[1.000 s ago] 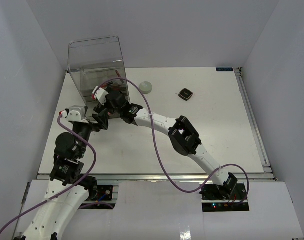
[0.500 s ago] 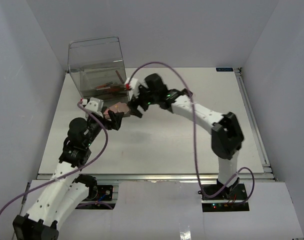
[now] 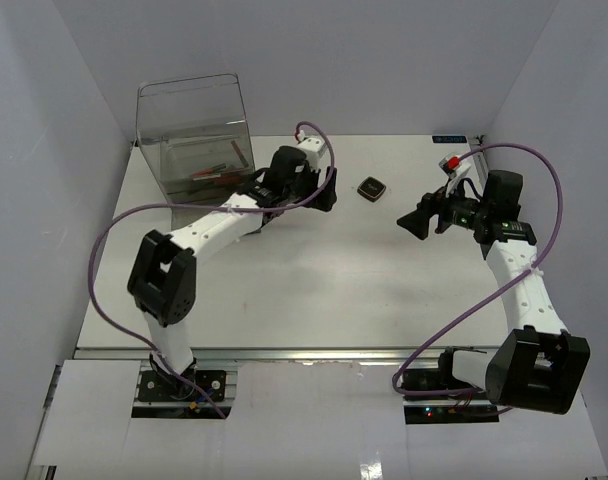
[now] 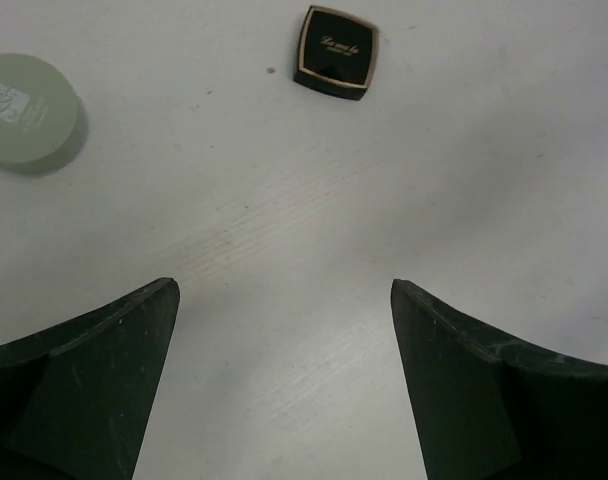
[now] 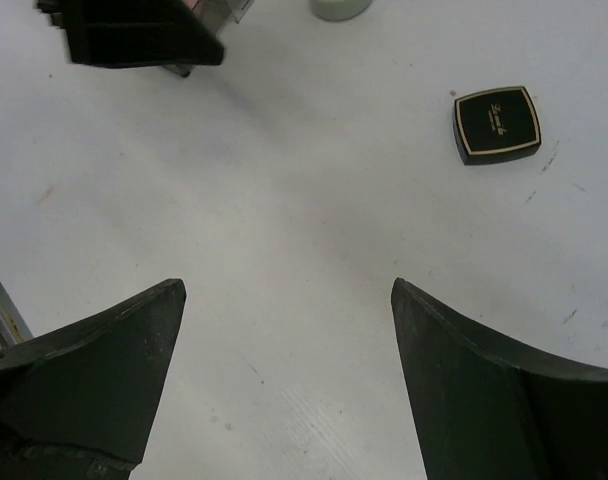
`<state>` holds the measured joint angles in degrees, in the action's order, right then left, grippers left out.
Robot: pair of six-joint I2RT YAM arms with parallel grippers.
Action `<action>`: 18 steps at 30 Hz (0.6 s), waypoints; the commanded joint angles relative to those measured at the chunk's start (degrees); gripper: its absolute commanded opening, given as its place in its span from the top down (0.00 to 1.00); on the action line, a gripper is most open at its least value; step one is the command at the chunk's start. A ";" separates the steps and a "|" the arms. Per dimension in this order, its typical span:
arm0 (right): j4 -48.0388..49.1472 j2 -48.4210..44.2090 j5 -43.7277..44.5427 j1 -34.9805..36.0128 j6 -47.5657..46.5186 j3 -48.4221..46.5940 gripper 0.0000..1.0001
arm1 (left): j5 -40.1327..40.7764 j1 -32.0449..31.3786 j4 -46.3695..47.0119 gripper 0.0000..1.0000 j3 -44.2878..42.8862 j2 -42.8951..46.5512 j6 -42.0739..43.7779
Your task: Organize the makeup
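Left gripper [image 4: 282, 290] is spread wide and empty over the table [image 3: 284, 290]. The black compact [image 4: 336, 52] lies ahead of it, and the grey jar [image 4: 29, 122] is off to its left. Right gripper [image 5: 287, 286] also gapes empty, well apart from the compact. Red sticks [image 3: 216, 172] lie in the clear box [image 3: 189, 110].

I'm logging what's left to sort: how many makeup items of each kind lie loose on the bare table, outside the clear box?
Black square compact: 1
Pale round jar: 1
Total in view: 2
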<state>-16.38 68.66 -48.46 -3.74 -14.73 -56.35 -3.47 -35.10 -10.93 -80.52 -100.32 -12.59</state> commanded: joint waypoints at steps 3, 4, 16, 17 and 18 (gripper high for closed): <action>1.60 -3.20 -5.80 -2.14 1.48 2.04 0.10 | 17.84 -0.41 -11.21 0.02 -24.56 -20.48 7.39; 1.75 -3.46 -5.50 -2.14 1.26 2.37 0.10 | 20.25 -0.41 -12.10 0.02 -28.53 -23.71 8.76; 1.88 -3.64 -2.17 -2.23 -1.45 4.58 0.10 | 26.02 5.97 -14.47 0.02 -49.51 -41.51 12.22; 1.88 -3.54 -2.17 -2.23 -1.45 4.58 0.10 | 25.28 6.62 -14.21 0.02 -49.56 -41.62 10.85; 1.88 -3.36 -2.17 -2.23 -1.53 4.58 0.10 | 25.26 6.97 -13.86 0.02 -49.48 -41.62 10.83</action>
<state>-16.16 65.54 -50.72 -5.89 -15.33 -51.72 21.26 -31.02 -25.36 -126.67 -143.85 -0.21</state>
